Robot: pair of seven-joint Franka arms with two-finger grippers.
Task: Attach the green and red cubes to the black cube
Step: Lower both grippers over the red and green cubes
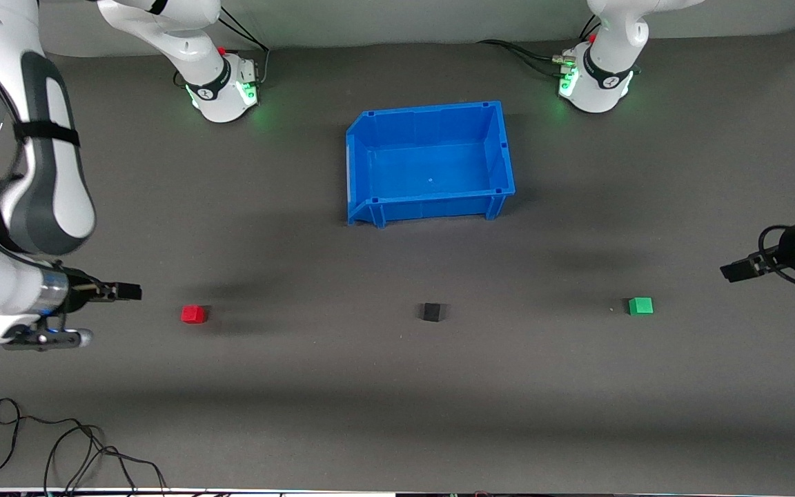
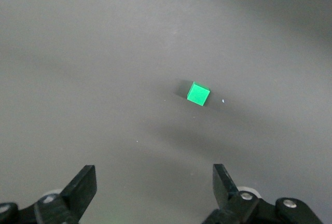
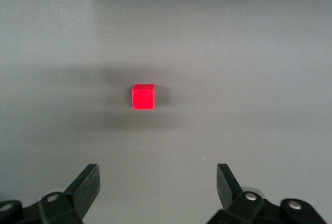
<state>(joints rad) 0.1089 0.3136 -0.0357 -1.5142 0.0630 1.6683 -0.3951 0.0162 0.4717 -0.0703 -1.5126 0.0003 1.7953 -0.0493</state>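
Observation:
The black cube (image 1: 432,312) sits alone on the dark table, between the red cube (image 1: 192,314) toward the right arm's end and the green cube (image 1: 641,306) toward the left arm's end. My left gripper (image 1: 729,271) hovers open and empty near the green cube, which shows in the left wrist view (image 2: 198,94) ahead of the gripper (image 2: 154,175). My right gripper (image 1: 134,291) hovers open and empty near the red cube, which shows in the right wrist view (image 3: 143,96) ahead of the gripper (image 3: 157,175). All three cubes stand apart.
An empty blue bin (image 1: 430,163) stands farther from the front camera than the black cube, between the two arm bases. Loose black cables (image 1: 59,449) lie at the table's near edge toward the right arm's end.

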